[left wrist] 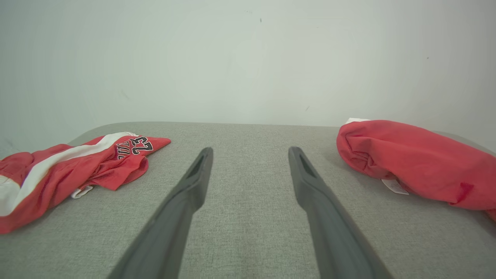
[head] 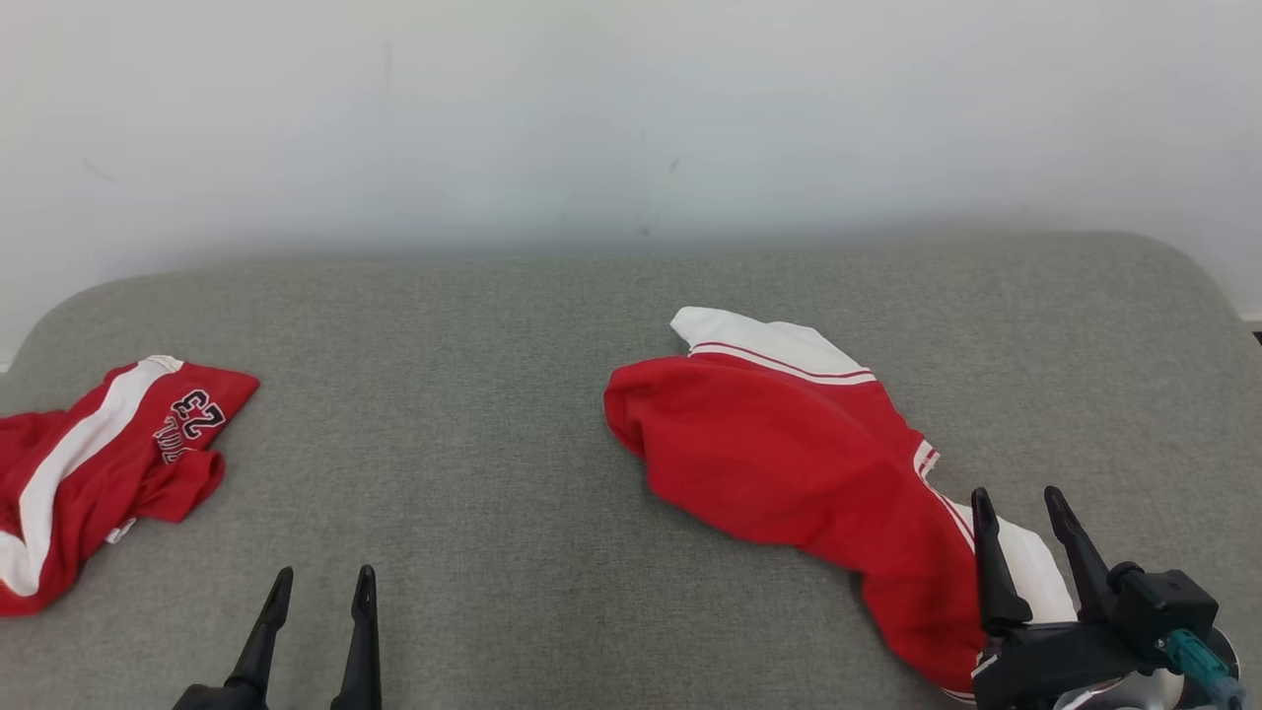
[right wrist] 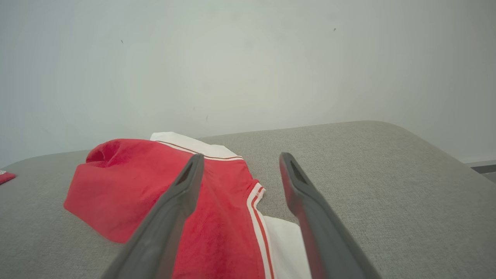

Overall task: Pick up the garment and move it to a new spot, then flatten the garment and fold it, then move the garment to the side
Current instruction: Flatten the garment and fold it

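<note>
A red garment (head: 789, 463) with white striped trim lies crumpled at the right of the grey padded table (head: 493, 394). In the right wrist view the garment (right wrist: 147, 190) spreads under and between the fingers. My right gripper (head: 1030, 508) stands open just over its near white end, holding nothing. The same garment (left wrist: 410, 159) shows at the right edge of the left wrist view. At the lower left my left gripper (head: 320, 587) is open above bare table, well clear of both cloths.
A second red and white garment (head: 99, 463) with the number 23 lies at the table's left edge, seen again as a red jersey (left wrist: 69, 170) in the left wrist view. A pale wall (head: 631, 118) runs behind the table's rounded far edge.
</note>
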